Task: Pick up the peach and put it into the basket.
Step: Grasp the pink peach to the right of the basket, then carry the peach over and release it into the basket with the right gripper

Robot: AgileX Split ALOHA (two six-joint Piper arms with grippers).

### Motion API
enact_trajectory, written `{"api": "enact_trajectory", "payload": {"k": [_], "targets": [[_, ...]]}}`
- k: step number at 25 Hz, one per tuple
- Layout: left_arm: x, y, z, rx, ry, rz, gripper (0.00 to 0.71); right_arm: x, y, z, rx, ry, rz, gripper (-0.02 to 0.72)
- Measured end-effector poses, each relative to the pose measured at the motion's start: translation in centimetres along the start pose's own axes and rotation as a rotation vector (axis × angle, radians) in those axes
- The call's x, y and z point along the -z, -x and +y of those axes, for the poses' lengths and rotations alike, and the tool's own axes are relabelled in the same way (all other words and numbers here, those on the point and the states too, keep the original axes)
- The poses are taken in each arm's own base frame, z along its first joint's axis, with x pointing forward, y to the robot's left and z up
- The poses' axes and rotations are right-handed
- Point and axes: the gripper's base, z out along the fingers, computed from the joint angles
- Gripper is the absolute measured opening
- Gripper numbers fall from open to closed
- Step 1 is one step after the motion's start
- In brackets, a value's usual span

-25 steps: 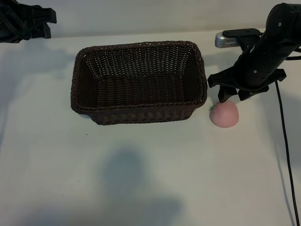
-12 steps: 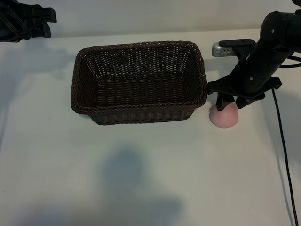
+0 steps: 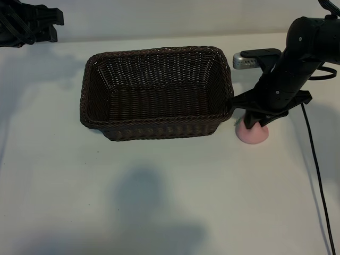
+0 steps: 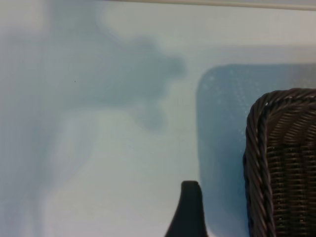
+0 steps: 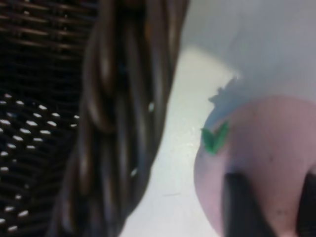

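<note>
The pale-pink peach lies on the white table just off the basket's right end. Its green stem bit shows in the right wrist view, on the side of the peach that faces the wicker. My right gripper has come down onto it from above, and its dark fingers press against the fruit's skin on both sides. The dark-brown woven basket stands at the table's middle with nothing inside; its braided rim is a finger's width from the peach. My left gripper is parked open at the far left corner.
A black cable trails from the right arm toward the table's front edge. The basket's corner shows in the left wrist view beside one left finger. Bare white table lies in front of the basket.
My right gripper has dropped lower over the peach and shifted slightly toward the basket, and its fingers have closed in on the fruit. The left arm has not moved.
</note>
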Motion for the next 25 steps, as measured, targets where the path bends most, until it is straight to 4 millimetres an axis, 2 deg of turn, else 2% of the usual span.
{"api": "enact_trajectory", "payload": {"k": [3, 4, 9, 12, 15, 21, 25], "targets": [[0.0, 0.0, 0.0, 0.0, 0.0, 0.0, 0.591, 0.0, -0.1, 0.0, 0.001, -0.002, 0.012, 0.077], [0.0, 0.0, 0.0, 0.0, 0.0, -0.001, 0.591, 0.0, -0.2, 0.0, -0.002, -0.002, 0.017, 0.055], [0.0, 0.1, 0.0, 0.0, -0.001, -0.007, 0.591, 0.1, -0.2, 0.0, -0.005, 0.0, 0.025, 0.043], [0.0, 0.1, 0.0, 0.0, -0.001, -0.007, 0.591, 0.8, -0.3, 0.2, -0.001, 0.002, 0.019, 0.043], [0.0, 0.1, 0.0, 0.0, -0.001, -0.007, 0.591, 2.7, -0.5, 0.5, 0.01, -0.003, 0.004, 0.043], [0.0, 0.1, 0.0, 0.0, -0.001, -0.007, 0.591, 9.1, 0.1, 1.1, 0.036, -0.071, -0.115, 0.043], [0.0, 0.1, 0.0, 0.0, -0.001, -0.007, 0.591, 11.5, 0.6, 1.6, 0.032, -0.081, -0.143, 0.043]]}}
